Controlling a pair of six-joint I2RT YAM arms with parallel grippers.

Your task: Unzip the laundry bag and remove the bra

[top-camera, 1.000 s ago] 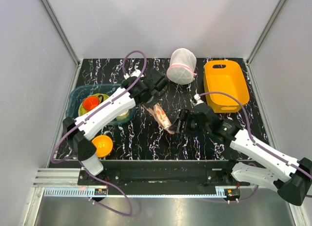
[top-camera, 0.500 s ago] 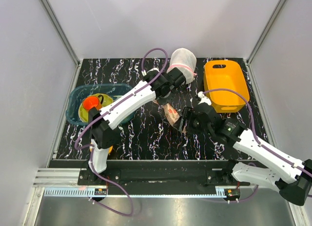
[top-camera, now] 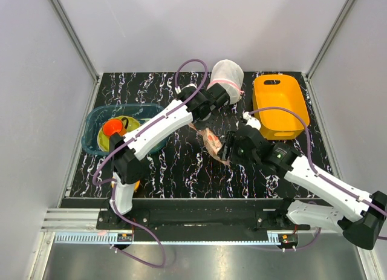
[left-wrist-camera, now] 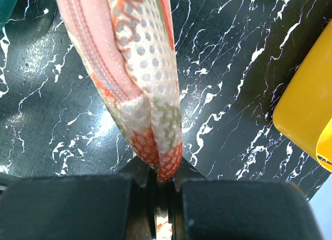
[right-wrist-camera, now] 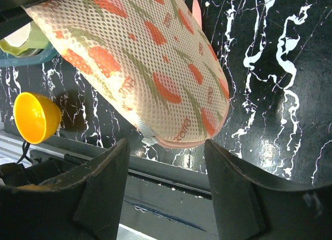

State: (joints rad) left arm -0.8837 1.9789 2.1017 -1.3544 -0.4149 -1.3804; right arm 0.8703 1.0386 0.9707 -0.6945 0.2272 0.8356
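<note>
The laundry bag [top-camera: 211,144] is a beige-pink mesh pouch with orange and green print and pink edging. It hangs off the table at mid-centre. My left gripper [top-camera: 195,124] is shut on the bag's far end, and in the left wrist view the bag [left-wrist-camera: 140,69] hangs from the closed jaws [left-wrist-camera: 161,179] with its pink zipper edge on the left. My right gripper [top-camera: 230,149] is open beside the bag's near end. In the right wrist view its fingers [right-wrist-camera: 98,191] stand wide apart below the bag [right-wrist-camera: 150,79], not touching it. The bra is hidden.
A rounded white mesh bag [top-camera: 225,81] stands at the back. An orange tub [top-camera: 279,106] is at the back right, also in the left wrist view [left-wrist-camera: 306,110]. A teal basin [top-camera: 97,126] with a red cup [top-camera: 111,127] is at the left. A yellow cup [right-wrist-camera: 33,118] lies near the front edge.
My left arm has shifted slightly right, still holding the laundry bag by its end. My right gripper has moved slightly right, staying beside the bag's near end, still open.
</note>
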